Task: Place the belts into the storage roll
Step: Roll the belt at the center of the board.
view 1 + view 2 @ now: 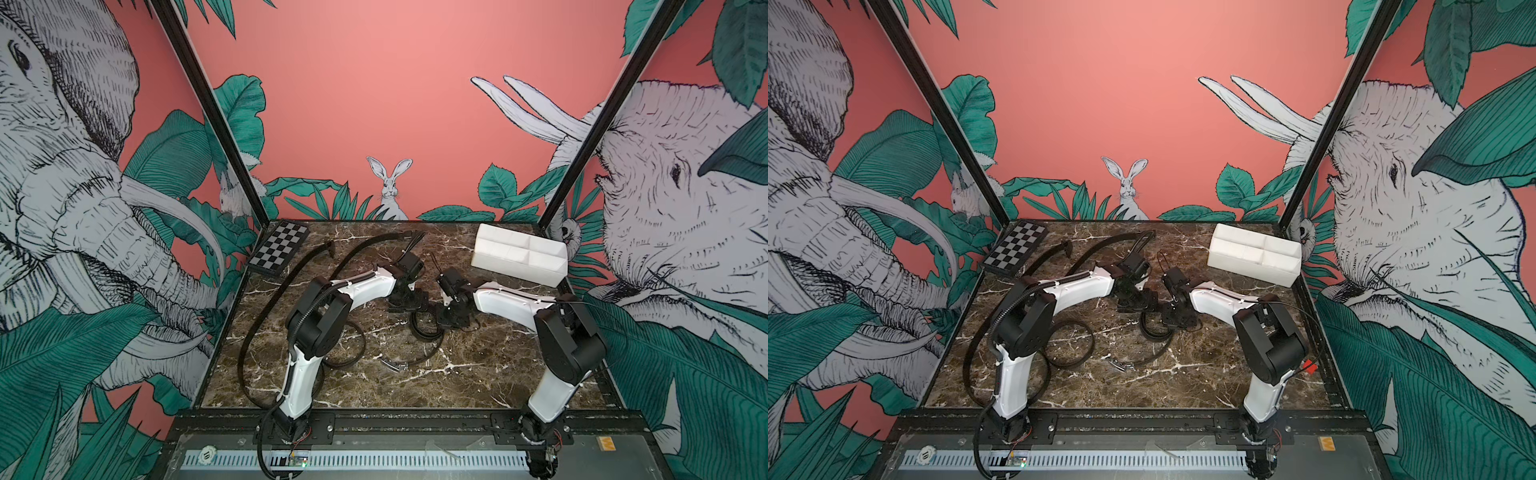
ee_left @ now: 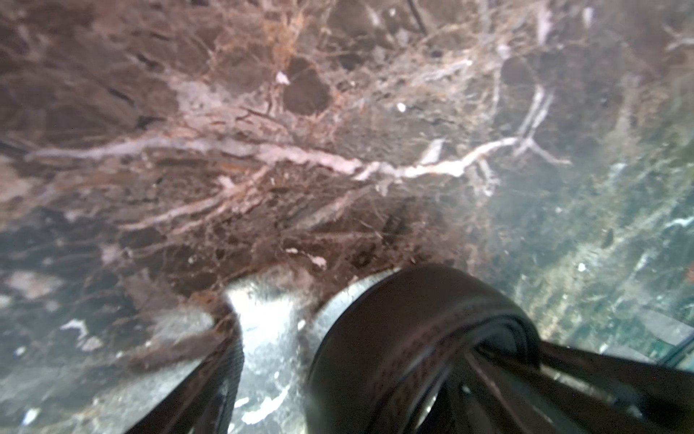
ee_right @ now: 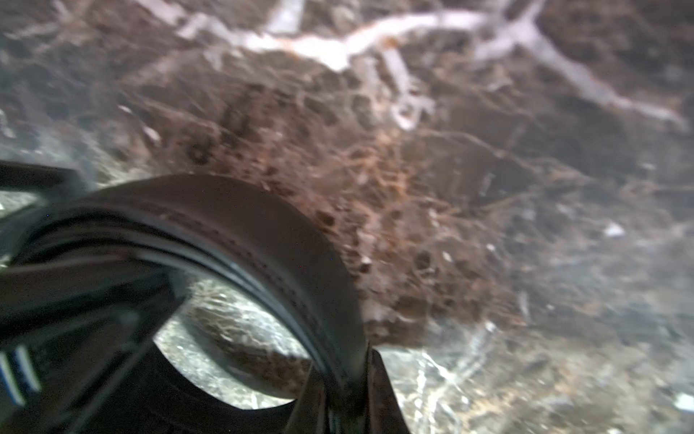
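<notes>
A black belt (image 1: 424, 328) lies partly rolled into a coil at the table's middle, its tail running to a metal buckle (image 1: 395, 365). My right gripper (image 3: 349, 379) is shut on the coil's outer band (image 3: 263, 233). My left gripper (image 2: 386, 345) is open, straddling the same coil (image 2: 413, 338) with a gap beside one finger (image 2: 214, 379). In both top views the two grippers (image 1: 409, 305) (image 1: 451, 318) meet over the coil. A second belt (image 1: 353, 347) loops by the left arm. A third belt (image 1: 266, 316) curves along the left side. The storage roll (image 1: 515, 268) (image 1: 1250, 266) stands at the back right, nothing visible inside.
A checkerboard (image 1: 280, 247) lies at the back left corner. A ribbed cable hose (image 1: 309, 311) hangs along the left arm. Black frame posts rise at both back corners, and a black rail borders the table's front edge.
</notes>
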`<action>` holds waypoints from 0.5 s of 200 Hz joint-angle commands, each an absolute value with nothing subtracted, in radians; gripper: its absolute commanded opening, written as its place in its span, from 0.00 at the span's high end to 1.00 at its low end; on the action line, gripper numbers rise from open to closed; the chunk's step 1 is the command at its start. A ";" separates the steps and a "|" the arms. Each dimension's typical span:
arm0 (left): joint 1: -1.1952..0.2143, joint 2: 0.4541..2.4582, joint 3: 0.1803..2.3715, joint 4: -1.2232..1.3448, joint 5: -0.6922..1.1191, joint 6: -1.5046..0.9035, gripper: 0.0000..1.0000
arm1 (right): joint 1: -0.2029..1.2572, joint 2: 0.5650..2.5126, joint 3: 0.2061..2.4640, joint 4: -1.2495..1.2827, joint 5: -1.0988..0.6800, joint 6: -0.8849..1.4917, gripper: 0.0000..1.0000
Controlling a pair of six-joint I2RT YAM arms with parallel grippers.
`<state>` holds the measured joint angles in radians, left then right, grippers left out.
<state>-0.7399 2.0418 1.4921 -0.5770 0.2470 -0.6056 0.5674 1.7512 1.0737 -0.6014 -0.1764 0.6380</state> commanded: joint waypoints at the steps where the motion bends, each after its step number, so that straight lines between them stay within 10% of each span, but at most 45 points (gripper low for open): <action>1: -0.741 1.899 1.450 -0.528 0.211 -0.617 0.12 | 0.552 1.739 1.046 -0.751 -0.130 0.609 1.00; 100: -0.951 1.521 1.121 -0.542 0.016 -0.411 0.17 | 0.543 1.778 1.082 -0.787 -0.075 0.590 1.00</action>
<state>-0.8566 1.5970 1.2232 -0.5278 0.0650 -0.5247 0.5518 1.7466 1.0855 -0.6865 -0.1406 0.5945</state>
